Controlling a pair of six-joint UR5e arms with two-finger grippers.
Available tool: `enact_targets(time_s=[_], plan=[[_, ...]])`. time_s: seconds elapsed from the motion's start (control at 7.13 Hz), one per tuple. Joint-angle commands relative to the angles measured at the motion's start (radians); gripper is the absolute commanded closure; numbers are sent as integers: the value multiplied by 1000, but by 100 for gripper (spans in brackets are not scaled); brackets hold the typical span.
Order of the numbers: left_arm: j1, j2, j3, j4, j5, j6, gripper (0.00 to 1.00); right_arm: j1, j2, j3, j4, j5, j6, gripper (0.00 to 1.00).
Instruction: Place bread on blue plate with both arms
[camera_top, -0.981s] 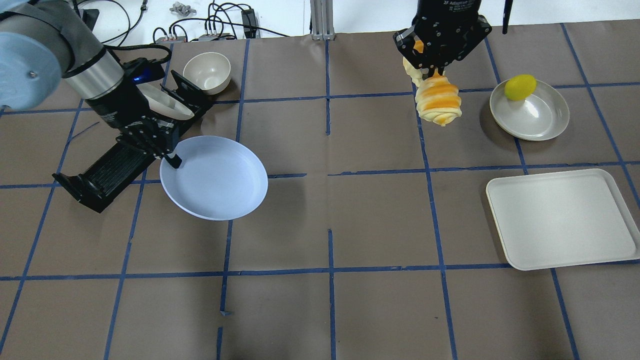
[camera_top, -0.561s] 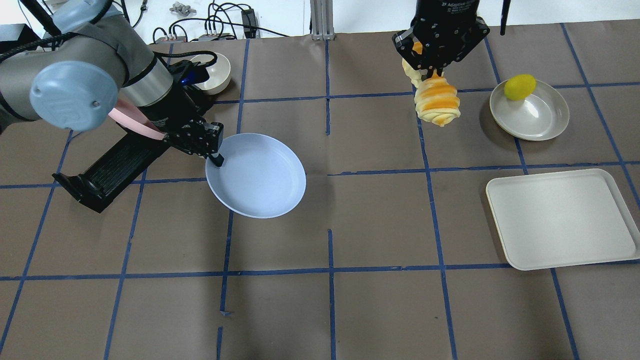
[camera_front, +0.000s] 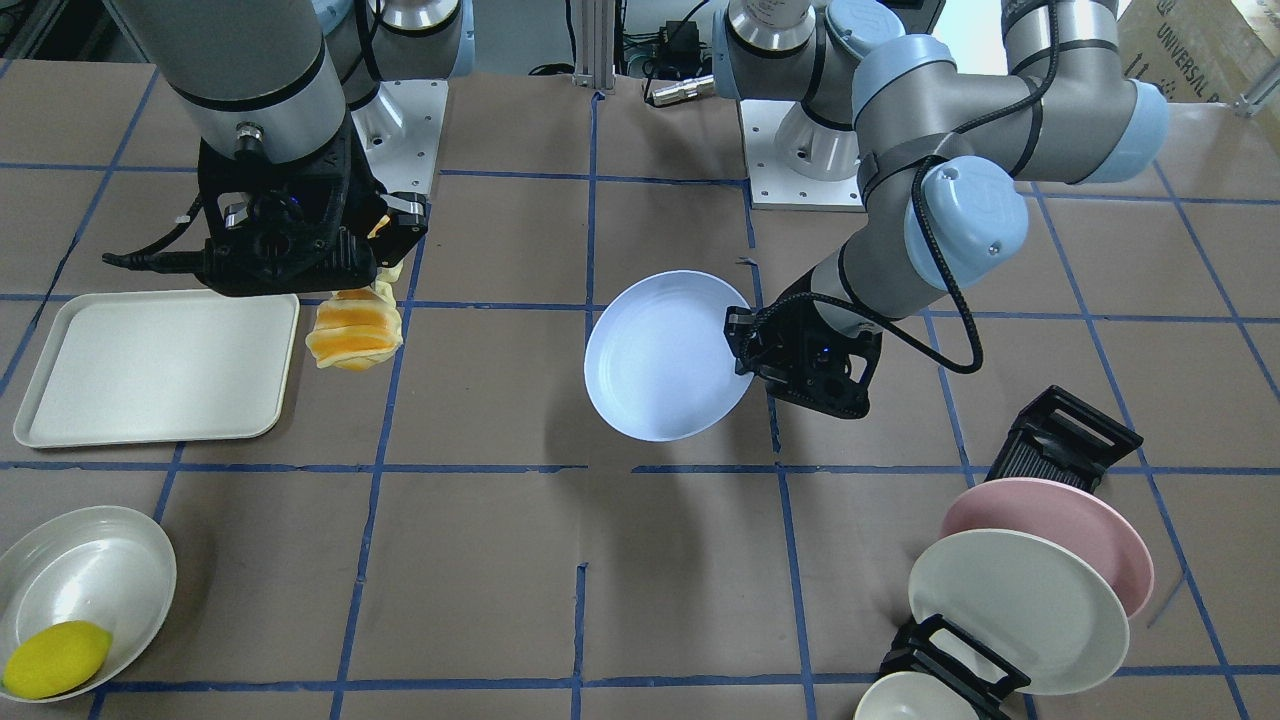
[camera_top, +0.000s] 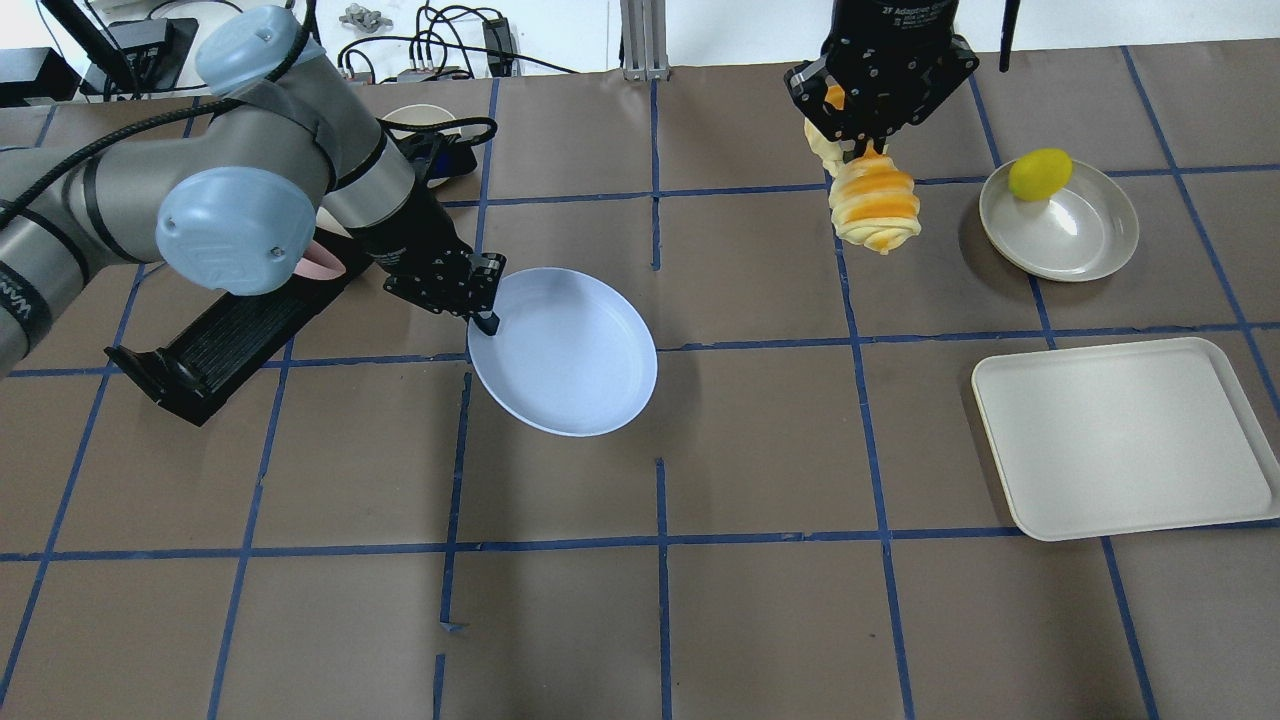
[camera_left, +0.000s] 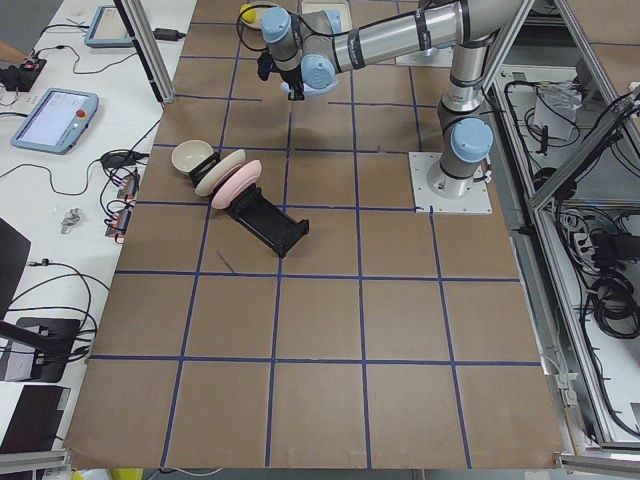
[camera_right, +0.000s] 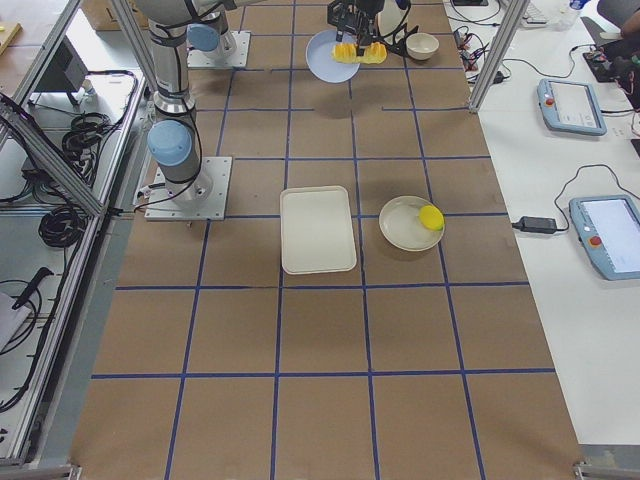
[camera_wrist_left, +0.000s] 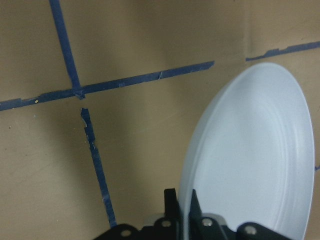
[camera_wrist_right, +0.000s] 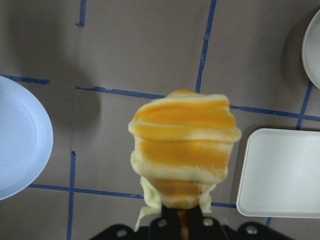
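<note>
The left arm (camera_top: 235, 230) reaches in from the table's left edge with its elbow bent and its wrist slanting down toward the middle. The left gripper (camera_top: 485, 318) is clamped on the rim of the blue plate (camera_top: 570, 350). The plate hangs tilted and clear of the paper, near the middle of the table and a little toward the left edge (its shadow lies apart from it in the front-facing view). The right arm (camera_front: 250, 60) stands nearly upright with its wrist pointing straight down. The right gripper (camera_top: 862, 140) pinches the upper end of the bread (camera_top: 875, 205), so the loaf dangles lengthwise in the air over the right half of the table, well apart from the blue plate. By count there are two arms, two grippers, one loaf and three plates in all. Besides the blue plate, one pink plate (camera_front: 1105, 525) and one cream-white plate (camera_front: 1020, 610) stand on edge in a single black rack (camera_top: 215, 345) toward the far left corner, with one cream bowl (camera_front: 915, 700) at the rack's end. One cream tray (camera_top: 1120, 440) lies by the right edge, and toward the far right corner sits one shallow grey dish (camera_top: 1080, 240) with one yellow lemon (camera_top: 1040, 173) on its rim side
</note>
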Motion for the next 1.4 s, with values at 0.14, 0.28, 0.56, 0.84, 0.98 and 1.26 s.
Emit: enact_targets(time_s=[0.14, 0.28, 0.56, 0.84, 0.98, 1.26], plan=[[-69, -114, -2, 184, -52, -24, 86, -5, 2, 2, 0, -1, -2, 100], [-98, -148, -4, 259, -51, -49, 86, -5, 2, 2, 0, -2, -3, 100], [-106, -161, -4, 274, -49, -54, 84, -6, 2, 2, -2, -1, -5, 100], [-106, -168, -10, 277, -51, -54, 78, -5, 3, 3, -3, -1, -5, 100], [-106, -176, -17, 299, -52, -55, 70, -6, 3, 3, -3, -1, -5, 100], [-109, -232, -30, 385, -52, -55, 60, -5, 3, 3, -5, 1, -5, 100]])
